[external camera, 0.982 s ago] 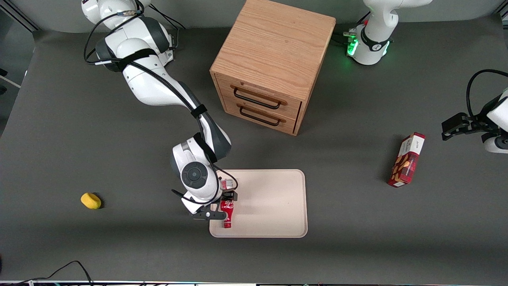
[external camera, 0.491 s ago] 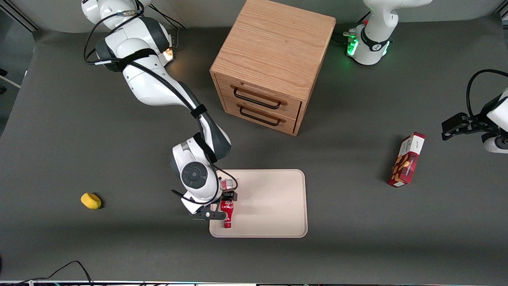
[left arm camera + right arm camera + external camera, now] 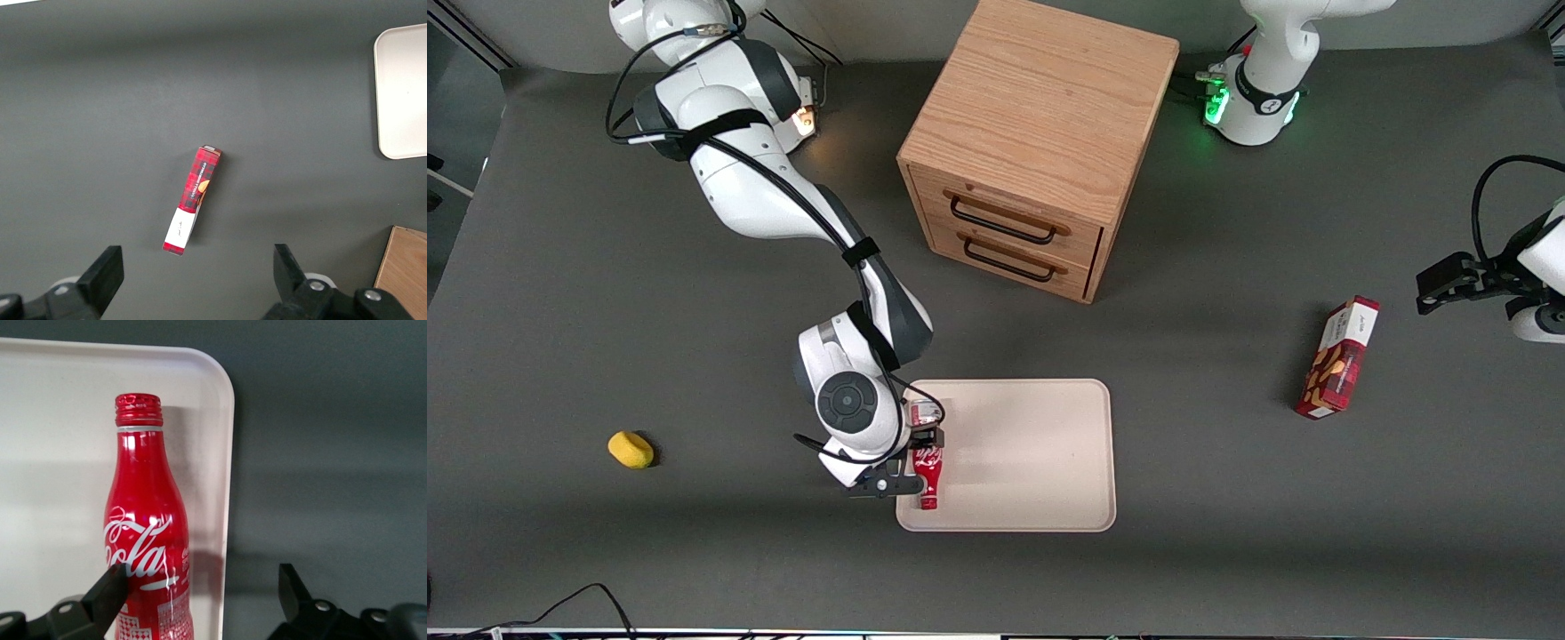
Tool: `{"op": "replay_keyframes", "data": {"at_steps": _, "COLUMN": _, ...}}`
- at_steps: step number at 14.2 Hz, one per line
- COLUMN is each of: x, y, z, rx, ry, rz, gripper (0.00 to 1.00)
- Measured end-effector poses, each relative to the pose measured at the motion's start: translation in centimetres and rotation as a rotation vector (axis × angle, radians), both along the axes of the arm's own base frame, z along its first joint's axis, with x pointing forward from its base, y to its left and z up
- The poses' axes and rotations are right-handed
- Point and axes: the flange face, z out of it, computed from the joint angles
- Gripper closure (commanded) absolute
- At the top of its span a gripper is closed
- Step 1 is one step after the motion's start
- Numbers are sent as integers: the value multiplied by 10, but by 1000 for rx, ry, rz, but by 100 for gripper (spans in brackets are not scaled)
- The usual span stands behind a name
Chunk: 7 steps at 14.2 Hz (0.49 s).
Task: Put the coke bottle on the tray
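The coke bottle [image 3: 927, 466] lies flat on the beige tray [image 3: 1032, 462], close to the tray edge at the working arm's end, with its red cap pointing toward the front camera. The right wrist view shows the bottle [image 3: 147, 533] lying along the tray [image 3: 53, 420] rim. My gripper [image 3: 908, 461] hangs low over that tray edge and is open [image 3: 200, 590]. One finger [image 3: 107, 590] is right beside the bottle's body. The second finger is well away from it, over the bare table.
A wooden two-drawer cabinet [image 3: 1040, 142] stands farther from the front camera than the tray. A red snack box [image 3: 1338, 357] lies toward the parked arm's end of the table. A small yellow object [image 3: 631, 449] lies toward the working arm's end.
The right arm and gripper have shifted a little toward the working arm's end of the table. The bottle has moved slightly the same way on the tray.
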Motion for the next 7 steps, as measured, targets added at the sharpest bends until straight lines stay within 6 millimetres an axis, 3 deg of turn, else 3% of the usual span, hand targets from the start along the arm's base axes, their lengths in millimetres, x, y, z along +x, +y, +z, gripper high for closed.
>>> {"op": "replay_keyframes", "data": {"at_steps": 4, "x": -3, "y": -1, "z": 5, "rx": -16, "ry": 36, "rz": -1, "gripper": 0}}
{"op": "replay_keyframes", "data": {"at_steps": 7, "x": -7, "y": -2, "z": 26, "rx": -23, "ry": 74, "rz": -8, "gripper": 0}}
